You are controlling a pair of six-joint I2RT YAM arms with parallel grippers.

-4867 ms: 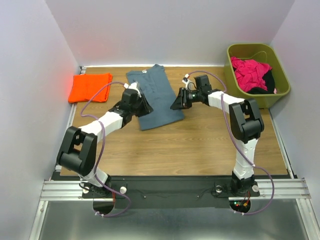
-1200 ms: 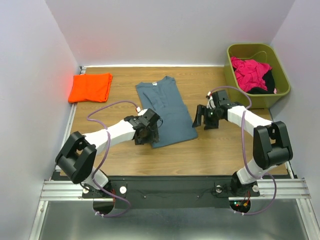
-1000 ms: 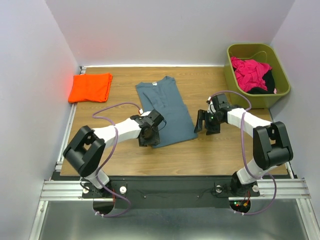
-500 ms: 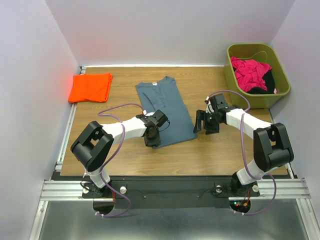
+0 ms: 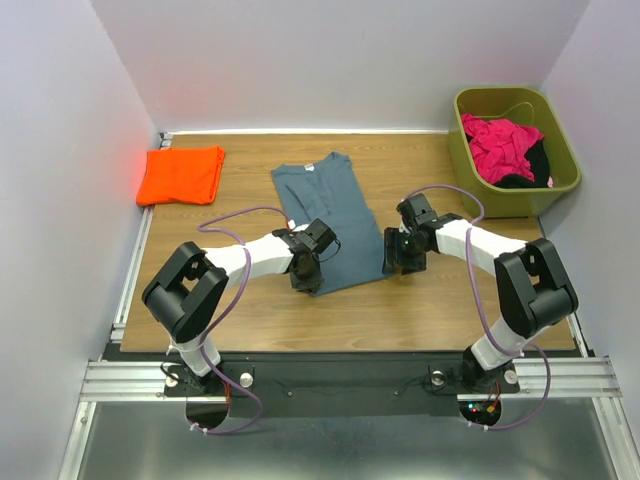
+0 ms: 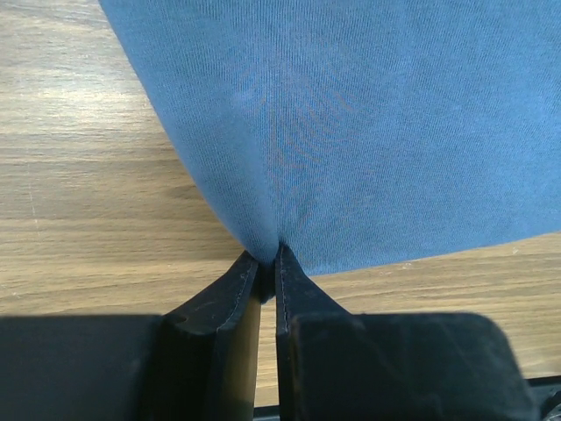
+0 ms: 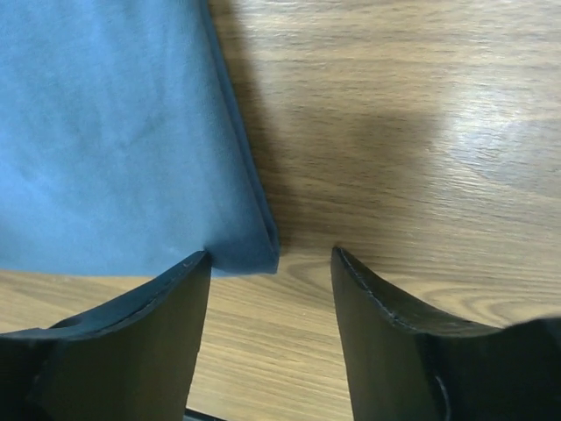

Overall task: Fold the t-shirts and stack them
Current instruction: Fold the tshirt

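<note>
nearest the arm bases, the pale wooden counter [image 5: 400, 315] lies bare in front of the work. just beyond that strip, both arms reach in to the near hem of the slate blue-grey cloth t-shirt [image 5: 330, 215], which lies flat at the middle of the counter, its collar pointing to the far side.

the left pincer [image 6: 267, 263] is clenched on the hem near the near left corner: in the left wrist view its two black fingers stand pressed together with a small pucker of the blue-grey cloth caught between their tips. the right pincer [image 7: 270, 260] is released. its fingers stand apart and straddle the near right corner of the same shirt, one tip touching or just over the cloth, the other over bare wood; nothing is gripped there yet.

the blue-grey shirt looks long and narrow with no sleeves sticking out, so i judge that its sides are already folded in and the crosswise fold, near hem carried towards the collar, is what is being set up. the right side needs its grip before any lift.

further back, at the far left corner, the bright orange cloth t-shirt [image 5: 181, 175] lies as a neat flat rectangle, apparently already folded and well apart from the blue-grey one. at the far right stands an olive-green plastic bin [image 5: 563, 180] holding pink and black clothes [image 5: 503, 148].

so roughly half is done: one shirt is folded, the other needs finishing and then stacking.
</note>
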